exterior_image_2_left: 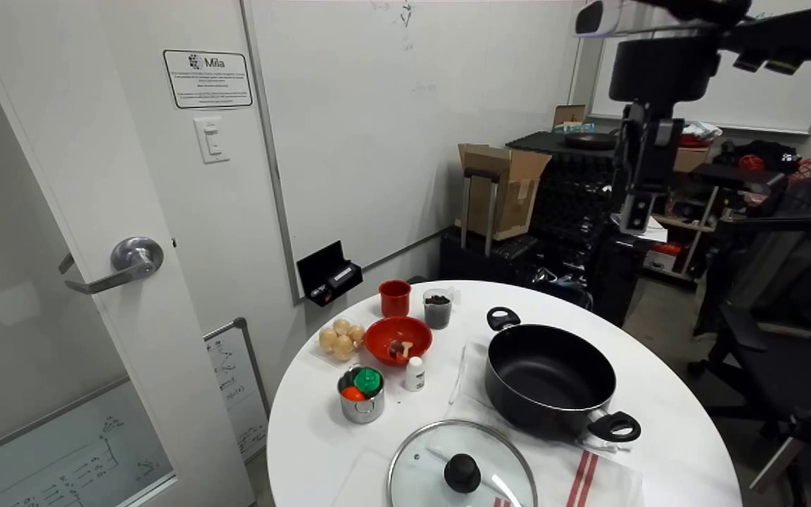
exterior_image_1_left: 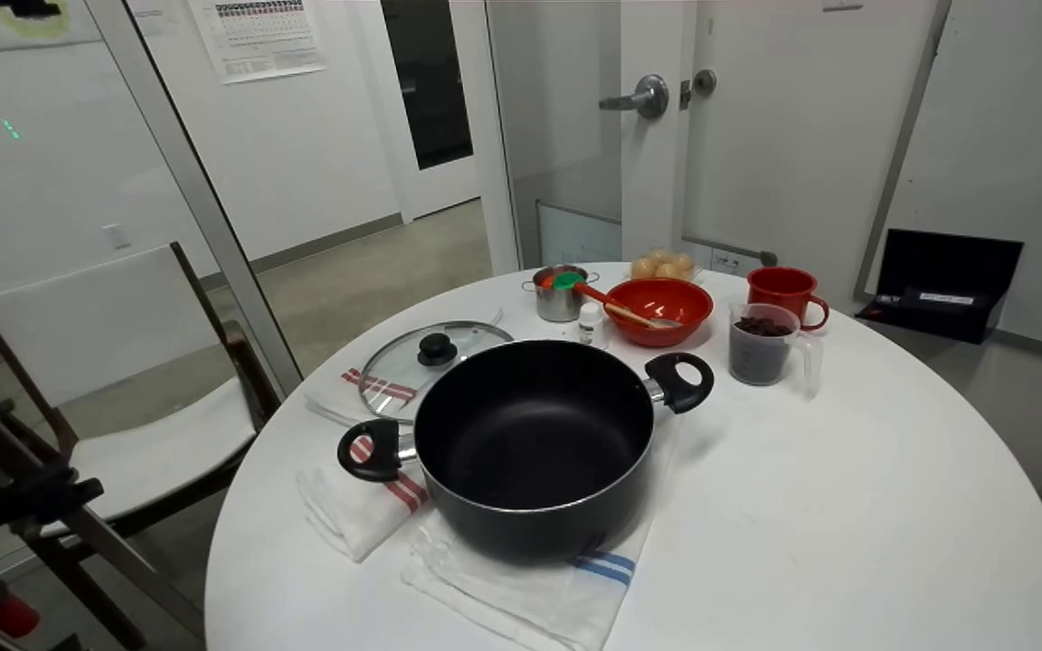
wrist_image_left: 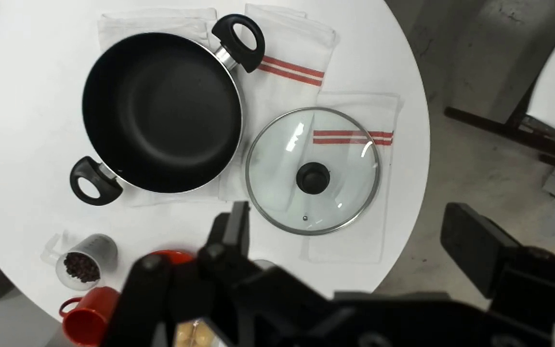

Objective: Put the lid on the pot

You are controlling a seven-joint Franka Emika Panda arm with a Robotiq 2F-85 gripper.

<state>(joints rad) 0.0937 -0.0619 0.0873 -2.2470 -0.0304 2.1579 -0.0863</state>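
The pot is wide, black and uncovered; it shows in both exterior views [exterior_image_1_left: 530, 452] [exterior_image_2_left: 550, 373] and at upper left in the wrist view [wrist_image_left: 162, 113]. I see nothing inside it. The clear glass lid with its black knob lies knob up on a striped towel beside the pot; it shows in both exterior views [exterior_image_1_left: 437, 351] [exterior_image_2_left: 462, 472] and in the wrist view [wrist_image_left: 313, 177]. My gripper [wrist_image_left: 352, 229] is open and empty, its fingers spread wide. In an exterior view the gripper [exterior_image_2_left: 636, 211] hangs high above the table, apart from lid and pot.
White towels [exterior_image_1_left: 530, 597] lie under pot and lid. On the round table [exterior_image_1_left: 847, 524] stand a red bowl [exterior_image_1_left: 657, 307], a red mug [exterior_image_1_left: 783, 294], a measuring cup [exterior_image_1_left: 761, 348], a small steel pot [exterior_image_1_left: 559, 303], a white bottle [exterior_image_1_left: 591, 324] and several round yellowish items [exterior_image_1_left: 661, 265].
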